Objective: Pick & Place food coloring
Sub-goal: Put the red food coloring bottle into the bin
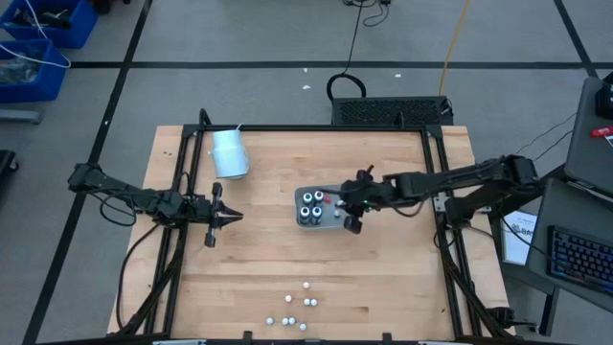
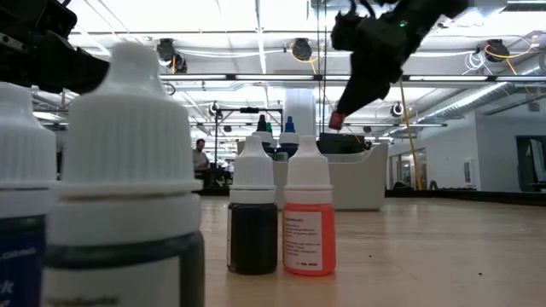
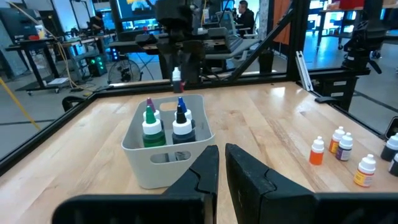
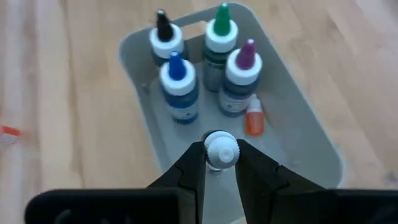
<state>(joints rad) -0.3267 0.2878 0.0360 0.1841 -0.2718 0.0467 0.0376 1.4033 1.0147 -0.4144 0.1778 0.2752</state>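
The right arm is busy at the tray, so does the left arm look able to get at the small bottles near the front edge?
Probably yes: bare table lies between the left gripper and the small bottles.

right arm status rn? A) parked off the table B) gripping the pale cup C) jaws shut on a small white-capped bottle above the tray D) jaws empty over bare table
C: in the right wrist view the right gripper pinches a small white-capped bottle over the grey tray of five bottles.

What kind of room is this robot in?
Probably a robot lab or workshop: a wooden table framed by black rails, taped lines on the floor, and desks with screens behind.
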